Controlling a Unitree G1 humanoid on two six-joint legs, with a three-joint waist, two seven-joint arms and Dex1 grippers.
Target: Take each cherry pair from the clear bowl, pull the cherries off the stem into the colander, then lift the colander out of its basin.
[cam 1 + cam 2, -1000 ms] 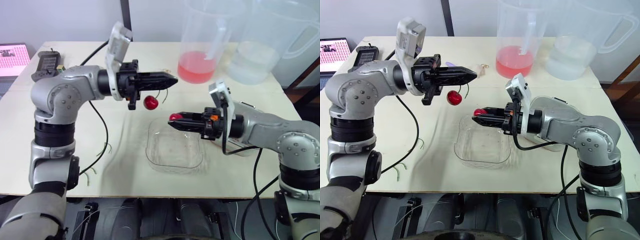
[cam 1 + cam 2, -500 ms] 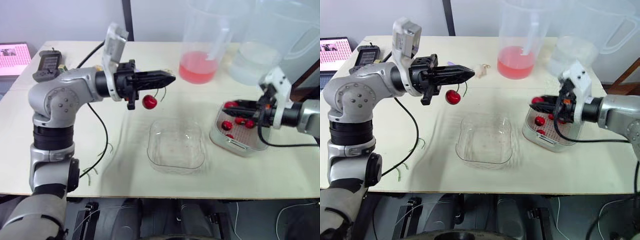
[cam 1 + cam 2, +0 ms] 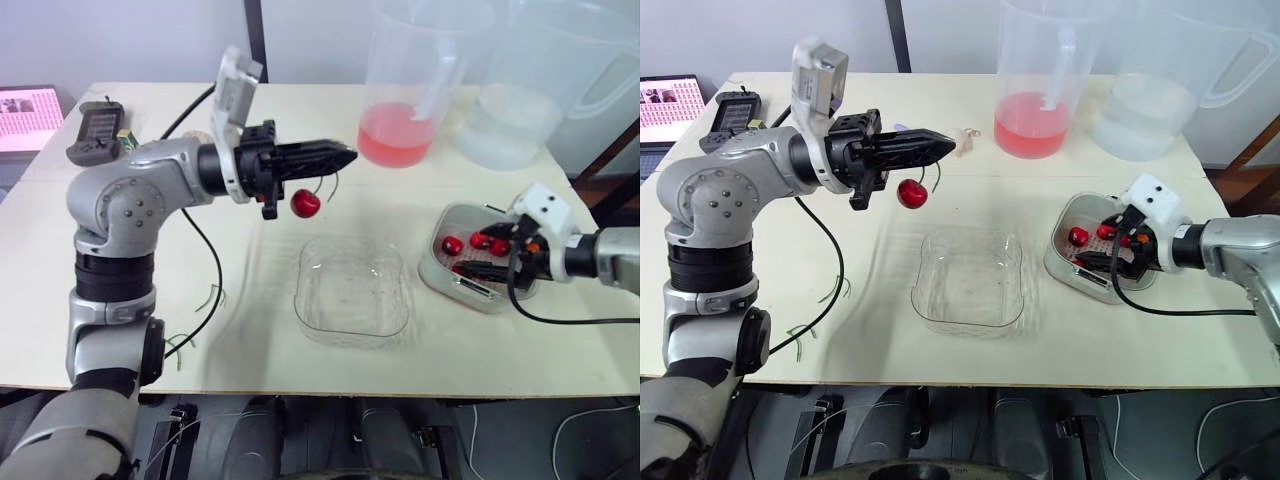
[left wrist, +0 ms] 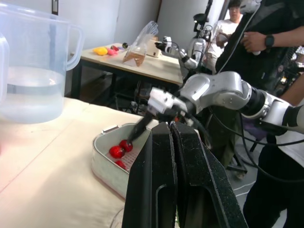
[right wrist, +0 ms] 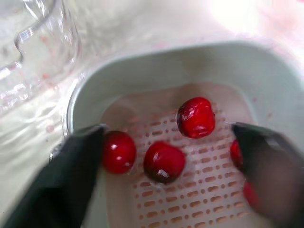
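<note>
Crowding pale table (image 3: pixel 560 340): jugs (image 3: pixel 405 90), handset (image 3: pixel 95 130), colander (image 5: pixel 199 190)

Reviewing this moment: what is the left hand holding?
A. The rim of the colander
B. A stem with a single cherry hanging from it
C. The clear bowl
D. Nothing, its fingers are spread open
B: the left hand is shut on a stem with one cherry hanging below it, above the table just beyond the clear bowl.
</note>
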